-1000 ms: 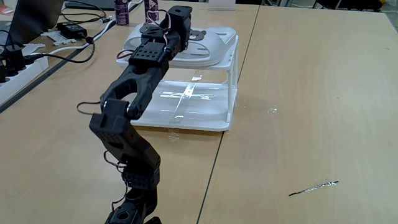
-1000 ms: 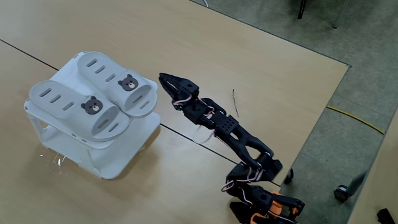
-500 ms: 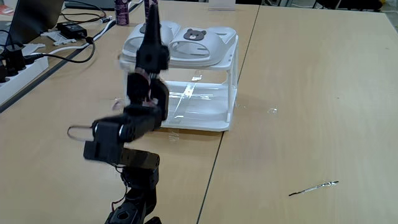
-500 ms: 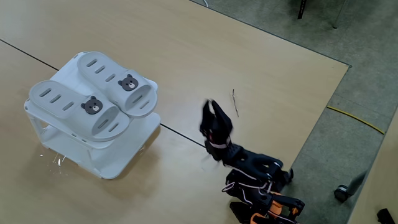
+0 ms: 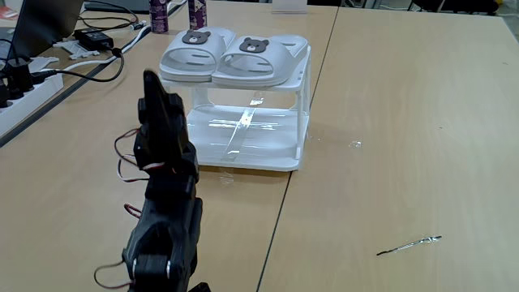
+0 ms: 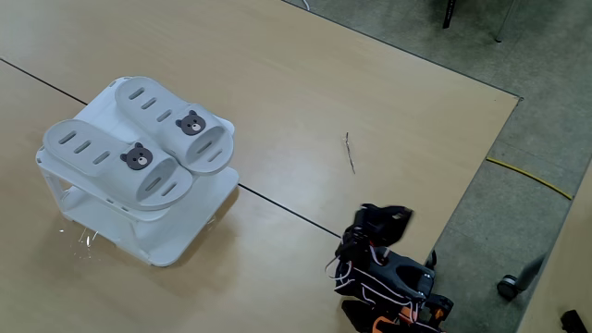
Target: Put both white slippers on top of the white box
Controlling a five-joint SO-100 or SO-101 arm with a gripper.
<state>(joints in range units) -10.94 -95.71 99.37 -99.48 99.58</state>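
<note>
Nearest you, the black five-joint robot arm [image 5: 166, 211] is folded back over its base at the table edge, well apart from the rack. Its two-finger gripper [image 5: 152, 81] points upward in the low fixed view; in the high fixed view it appears as a dark, blurred shape [image 6: 387, 218] above the base. The fingers appear pressed together with nothing between them, though blur leaves this uncertain. A second ago your arm was stretched out with the gripper at the slippers; half a second ago it was swinging back; now it is fully withdrawn.

A thin dark stick [image 5: 408, 244] lies on the light wooden table [image 5: 405, 122], to the right of the arm in the low view.

Further out, the white plastic two-tier rack with clear sides [image 5: 251, 138] stands on the table. Both off-white rubber slide slippers with brown bear-face badges [image 5: 233, 53] lie flat on its top, side by side and touching, in the same place as in the earlier frames. From the high view you see them [image 6: 139, 143] with slotted vents showing.

Farthest, at the low view's left, black cables and a white power strip [image 5: 24, 85] rest on the table, with two bottles [image 5: 159, 15] behind the rack. Their labels are too small to read.
</note>
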